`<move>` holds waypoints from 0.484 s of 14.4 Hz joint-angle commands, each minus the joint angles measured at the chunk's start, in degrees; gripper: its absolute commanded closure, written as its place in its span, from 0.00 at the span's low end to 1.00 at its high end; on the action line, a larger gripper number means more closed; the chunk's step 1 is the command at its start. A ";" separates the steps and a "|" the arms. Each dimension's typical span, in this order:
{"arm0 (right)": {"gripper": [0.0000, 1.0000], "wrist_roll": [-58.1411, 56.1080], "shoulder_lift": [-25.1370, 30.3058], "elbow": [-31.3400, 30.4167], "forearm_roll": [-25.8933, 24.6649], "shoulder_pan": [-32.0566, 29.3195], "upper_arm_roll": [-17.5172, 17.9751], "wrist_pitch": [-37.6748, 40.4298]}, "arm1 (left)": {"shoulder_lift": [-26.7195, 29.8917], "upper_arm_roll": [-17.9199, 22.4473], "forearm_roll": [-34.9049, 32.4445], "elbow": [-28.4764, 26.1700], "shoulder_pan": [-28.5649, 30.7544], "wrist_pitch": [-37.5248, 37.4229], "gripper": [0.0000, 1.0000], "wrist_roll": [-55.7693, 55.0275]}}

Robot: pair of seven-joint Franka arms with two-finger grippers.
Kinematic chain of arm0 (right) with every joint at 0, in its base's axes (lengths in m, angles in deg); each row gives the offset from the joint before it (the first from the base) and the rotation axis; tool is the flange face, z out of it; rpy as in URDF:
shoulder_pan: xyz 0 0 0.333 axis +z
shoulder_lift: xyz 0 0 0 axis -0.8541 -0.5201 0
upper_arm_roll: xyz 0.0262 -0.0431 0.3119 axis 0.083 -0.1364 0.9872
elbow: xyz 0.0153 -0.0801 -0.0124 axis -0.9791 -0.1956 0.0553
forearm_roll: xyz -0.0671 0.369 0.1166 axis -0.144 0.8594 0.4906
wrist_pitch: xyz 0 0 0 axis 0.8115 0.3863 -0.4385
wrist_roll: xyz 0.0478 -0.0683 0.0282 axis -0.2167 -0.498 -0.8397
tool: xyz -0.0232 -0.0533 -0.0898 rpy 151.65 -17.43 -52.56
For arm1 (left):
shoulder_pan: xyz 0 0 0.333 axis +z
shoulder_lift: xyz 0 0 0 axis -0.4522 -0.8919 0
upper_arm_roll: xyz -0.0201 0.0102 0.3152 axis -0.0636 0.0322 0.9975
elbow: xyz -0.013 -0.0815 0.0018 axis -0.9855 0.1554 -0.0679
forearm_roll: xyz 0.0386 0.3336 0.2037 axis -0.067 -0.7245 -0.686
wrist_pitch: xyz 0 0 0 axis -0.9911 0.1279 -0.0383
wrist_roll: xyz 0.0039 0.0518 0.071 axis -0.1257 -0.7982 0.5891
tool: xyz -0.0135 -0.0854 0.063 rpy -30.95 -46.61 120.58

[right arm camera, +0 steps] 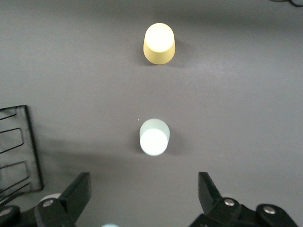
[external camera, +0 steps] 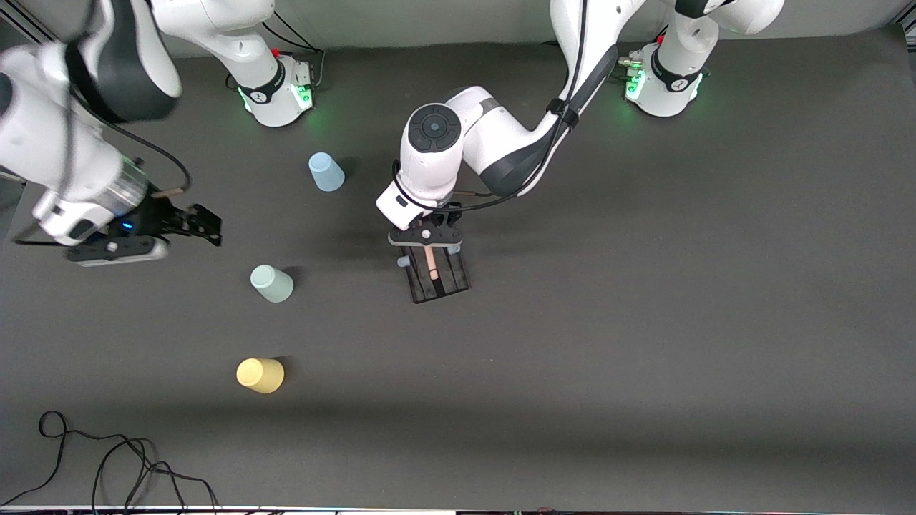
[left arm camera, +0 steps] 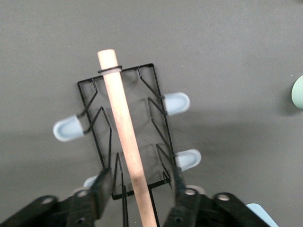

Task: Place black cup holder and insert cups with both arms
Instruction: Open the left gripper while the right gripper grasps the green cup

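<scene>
Directly under the left gripper (left arm camera: pixel 137 187), whose open fingers are straddling its wooden rod (left arm camera: pixel 125 137), the black cup holder (external camera: pixel 436 273) is sitting on the table; closing off-centre risks tipping it. Open-fingered, the right gripper (external camera: pixel 204 225) is hovering near the mint cup (external camera: pixel 272 283).

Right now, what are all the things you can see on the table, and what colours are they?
Cup holder: one, black wire with a pale wooden handle, middle of the table.
Blue cup: one, upside down, nearest the robot bases.
Green cup: one, pale mint, upside down, between the blue and yellow cups.
Yellow cup: one, upside down, nearest the front camera.
Cables: black, at the table's front edge.
Left gripper: black, fingers open around the handle.
Right gripper: black, fingers open, above the green cup.
</scene>
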 commanded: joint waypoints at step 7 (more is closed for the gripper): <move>0.00 -0.15 -16.22 -7.67 0.77 -0.24 -0.10 -22.31 | 15.41 1.24 -0.67 2.95 15.94 -32.62 0.00 10.27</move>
